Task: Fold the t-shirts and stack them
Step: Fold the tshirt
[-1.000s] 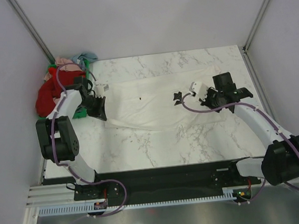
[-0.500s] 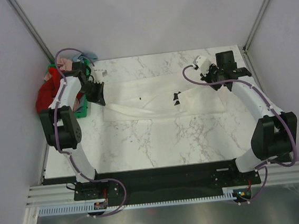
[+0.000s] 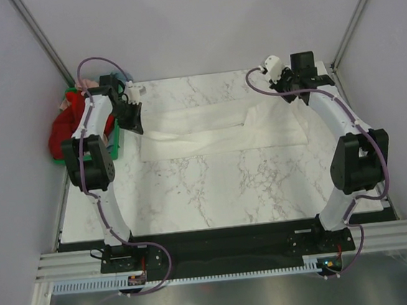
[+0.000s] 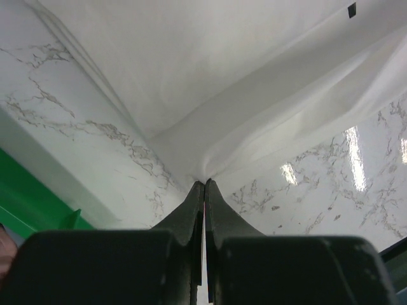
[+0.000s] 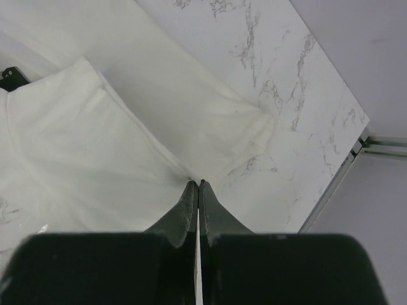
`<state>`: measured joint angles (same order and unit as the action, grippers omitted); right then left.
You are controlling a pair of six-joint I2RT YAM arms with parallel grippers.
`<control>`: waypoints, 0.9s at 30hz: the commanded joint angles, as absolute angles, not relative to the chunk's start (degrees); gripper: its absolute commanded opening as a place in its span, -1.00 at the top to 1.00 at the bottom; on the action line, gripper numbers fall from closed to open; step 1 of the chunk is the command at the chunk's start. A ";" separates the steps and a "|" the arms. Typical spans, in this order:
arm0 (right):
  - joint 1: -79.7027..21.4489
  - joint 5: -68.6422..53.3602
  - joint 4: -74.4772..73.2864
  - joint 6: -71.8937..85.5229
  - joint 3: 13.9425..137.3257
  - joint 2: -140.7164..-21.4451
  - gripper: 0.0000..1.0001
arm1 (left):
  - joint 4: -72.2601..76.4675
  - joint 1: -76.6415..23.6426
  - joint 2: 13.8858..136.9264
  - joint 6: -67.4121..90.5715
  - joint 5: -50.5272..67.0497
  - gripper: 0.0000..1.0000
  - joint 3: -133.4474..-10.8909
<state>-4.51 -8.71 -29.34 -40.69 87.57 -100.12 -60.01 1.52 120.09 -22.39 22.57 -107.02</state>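
Observation:
A cream-white t-shirt [image 3: 216,133] lies stretched across the far half of the marble table, folded lengthwise into a long band. My left gripper [image 3: 137,127] is shut on its left edge; the left wrist view shows the jaws [image 4: 203,183] pinching the cloth [image 4: 210,76]. My right gripper [image 3: 301,100] is shut on its right edge; the right wrist view shows the jaws [image 5: 198,183] pinching the cloth [image 5: 95,146]. A bit of the black print [image 5: 13,77] shows at the far left of the right wrist view. Red [image 3: 63,130], pink [image 3: 87,84] and pale blue [image 3: 118,78] shirts are heaped at the far left.
A green crate [image 3: 113,143] stands at the table's left edge under the heap of shirts, close to my left arm; it also shows in the left wrist view [image 4: 25,203]. The table's right edge and a metal frame rail [image 5: 381,146] lie close to my right gripper.
Both grippers have moved toward the far side of the table, carrying the shirt's near edge over. The shirt is now a narrower band and the black print no longer shows from above.

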 commanded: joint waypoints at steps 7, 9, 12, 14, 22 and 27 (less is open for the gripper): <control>-3.43 -9.14 -26.46 -40.61 98.08 -107.75 1.00 | -61.61 1.76 125.23 -23.47 20.83 0.95 -114.07; -3.43 -8.79 -26.37 -40.34 99.92 -110.46 1.00 | -61.61 1.76 126.29 -22.68 20.83 0.79 -115.48; -3.60 -4.76 -26.89 -37.81 104.30 -114.85 0.77 | -60.91 1.67 126.39 -20.40 19.60 0.50 -118.12; -3.52 -3.00 -26.89 -35.25 106.08 -115.23 0.54 | -59.33 1.58 122.71 -19.78 18.29 0.22 -118.13; -3.52 -6.59 -24.00 -26.91 92.31 -105.65 0.21 | -58.45 0.70 113.99 -22.76 21.70 0.19 -106.12; -3.52 -8.52 -26.19 -26.28 85.88 -106.26 0.19 | -55.91 -3.59 115.31 -28.56 18.91 0.17 -99.15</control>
<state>-3.53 -6.50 -25.56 -28.75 88.82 -106.02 -57.98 -0.64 113.30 -23.53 19.73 -102.85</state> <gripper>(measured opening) 0.399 0.413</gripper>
